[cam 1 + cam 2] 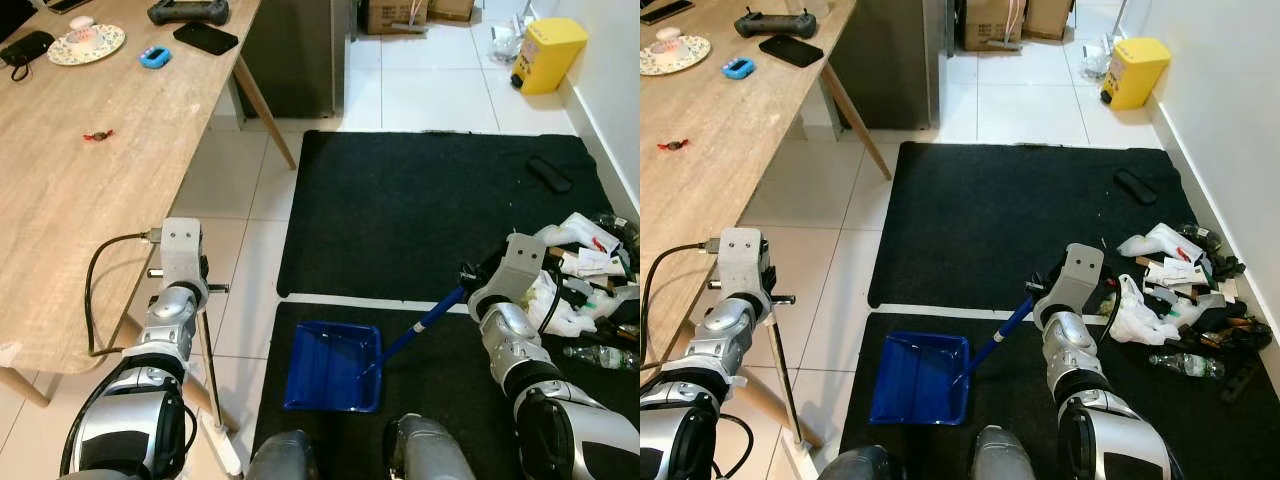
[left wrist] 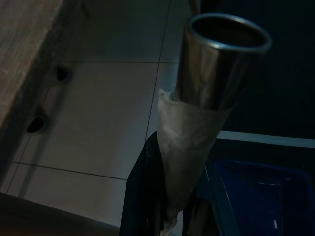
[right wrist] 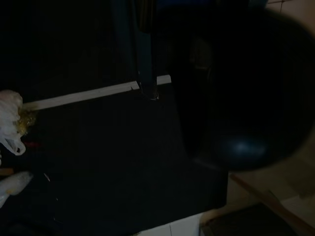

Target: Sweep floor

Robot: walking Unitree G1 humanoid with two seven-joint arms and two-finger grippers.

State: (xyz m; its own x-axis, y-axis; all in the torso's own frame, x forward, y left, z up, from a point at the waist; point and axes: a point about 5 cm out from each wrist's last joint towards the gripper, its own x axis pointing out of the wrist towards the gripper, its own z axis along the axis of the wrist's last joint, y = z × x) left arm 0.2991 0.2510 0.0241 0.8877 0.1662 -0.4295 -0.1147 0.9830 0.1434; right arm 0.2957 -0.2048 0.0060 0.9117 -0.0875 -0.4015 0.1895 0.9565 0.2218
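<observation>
My left gripper point(image 1: 203, 288) is shut on the broom handle point(image 2: 211, 73), a metal pole wrapped in pale tape. The thin pole point(image 1: 212, 360) runs down beside the table to a white broom head point(image 1: 226, 450) on the tiles by my left foot. My right gripper point(image 1: 466, 280) is shut on the blue handle point(image 1: 425, 325) of the blue dustpan point(image 1: 333, 366). The dustpan rests on the near black mat point(image 1: 440, 400), just in front of my feet, with its open edge toward the tiles on the left. The right wrist view is dark, with the blue handle point(image 3: 145, 49) faintly visible.
A wooden table point(image 1: 90, 210) with a cable and small items stands on my left. A second black mat point(image 1: 430, 210) lies ahead with a black object point(image 1: 548, 174) on it. A pile of trash and bags point(image 1: 585, 280) sits against the right wall, and a yellow bin point(image 1: 548, 55) beyond.
</observation>
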